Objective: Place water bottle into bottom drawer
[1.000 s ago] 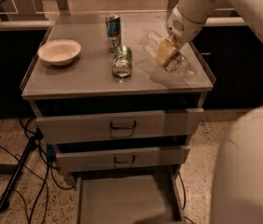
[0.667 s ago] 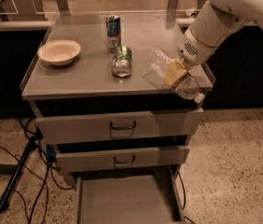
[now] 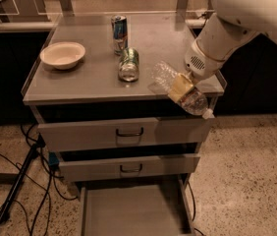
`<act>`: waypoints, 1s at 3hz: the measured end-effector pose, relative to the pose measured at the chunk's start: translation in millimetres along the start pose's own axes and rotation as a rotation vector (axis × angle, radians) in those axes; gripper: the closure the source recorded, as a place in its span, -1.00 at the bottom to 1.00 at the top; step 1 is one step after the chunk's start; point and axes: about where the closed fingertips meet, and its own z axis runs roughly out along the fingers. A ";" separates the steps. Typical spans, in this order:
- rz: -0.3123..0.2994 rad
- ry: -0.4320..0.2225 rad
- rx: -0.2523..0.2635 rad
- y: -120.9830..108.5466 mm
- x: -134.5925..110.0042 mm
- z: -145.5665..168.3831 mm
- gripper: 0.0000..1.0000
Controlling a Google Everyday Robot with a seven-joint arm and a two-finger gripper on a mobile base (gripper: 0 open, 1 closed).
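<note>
Far to the left of the fingers, a cream bowl sits on the grey tabletop. Nearer them, but still to their left and further back, a blue can stands upright. Just in front of it a green can lies on its side, near the fingers yet apart from them.

Below and left of the fingers are the fronts of the top drawer and the middle drawer, each with a dark bar handle. Under those, well below the fingers, the bottom drawer is pulled open, with its plain grey floor in view.

The gripper hangs at the front right corner of the tabletop. Its fingers pinch the bottle around the middle, with one yellowish pad pressed against the clear plastic. The bottle is tilted. Its base points up and left over the tabletop, and its white cap points down and right, past the front edge. Whether the base touches the tabletop cannot be told. The bottle is not in the bottom drawer.

Up and right of the fingers, the white arm rises to the top right corner.
</note>
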 end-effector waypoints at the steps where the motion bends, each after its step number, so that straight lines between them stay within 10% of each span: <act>1: 0.042 0.001 -0.070 41.6 29.5 42.6 1.00; 3: 0.058 0.034 -0.102 66.9 50.5 49.7 1.00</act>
